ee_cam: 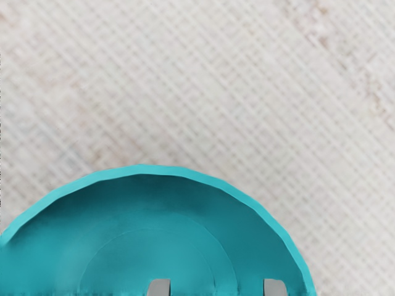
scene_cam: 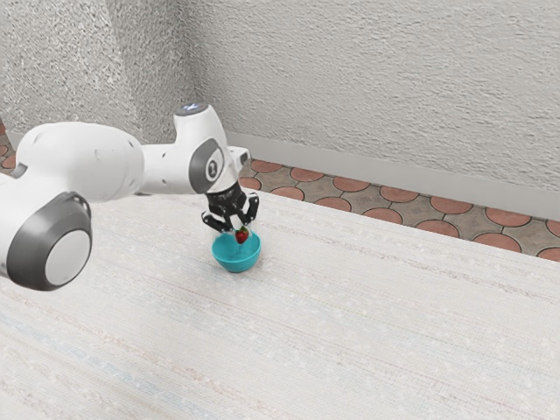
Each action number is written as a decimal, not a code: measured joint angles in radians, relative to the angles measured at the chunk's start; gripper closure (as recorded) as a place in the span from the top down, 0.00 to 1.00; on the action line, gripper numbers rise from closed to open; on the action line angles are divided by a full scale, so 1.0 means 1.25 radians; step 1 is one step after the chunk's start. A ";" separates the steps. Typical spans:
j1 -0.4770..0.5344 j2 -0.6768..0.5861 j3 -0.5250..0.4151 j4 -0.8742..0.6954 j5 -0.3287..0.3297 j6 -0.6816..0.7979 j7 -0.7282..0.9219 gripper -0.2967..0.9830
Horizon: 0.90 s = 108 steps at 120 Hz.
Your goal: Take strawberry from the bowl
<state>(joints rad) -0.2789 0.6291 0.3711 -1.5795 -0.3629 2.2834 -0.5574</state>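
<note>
A black two-finger gripper (scene_cam: 240, 232) is closed around a red strawberry (scene_cam: 242, 236) with a green top, holding it raised above the floor of a turquoise bowl (scene_cam: 236, 263), at about the height of the rim. The bowl sits upright on a pale, woven-textured tabletop (scene_cam: 350, 324), and a white robot arm (scene_cam: 96, 157) reaches in from the exterior view's left.

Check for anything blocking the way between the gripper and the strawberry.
Nothing visible stands between the gripper and the strawberry: the fruit appears right at the gripper's lower end, near the bowl's rim.
</note>
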 joint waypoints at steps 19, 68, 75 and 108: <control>-0.021 -0.045 0.000 -0.003 0.003 -0.022 -0.008 0.20; -0.169 -0.031 -0.045 -0.004 -0.007 -0.046 -0.028 0.23; -0.174 -0.013 -0.056 -0.002 -0.009 -0.041 -0.031 0.23; -0.177 0.022 -0.072 0.000 -0.033 -0.020 -0.030 0.29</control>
<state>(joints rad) -0.5000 0.6562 0.2809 -1.5796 -0.4047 2.2588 -0.5944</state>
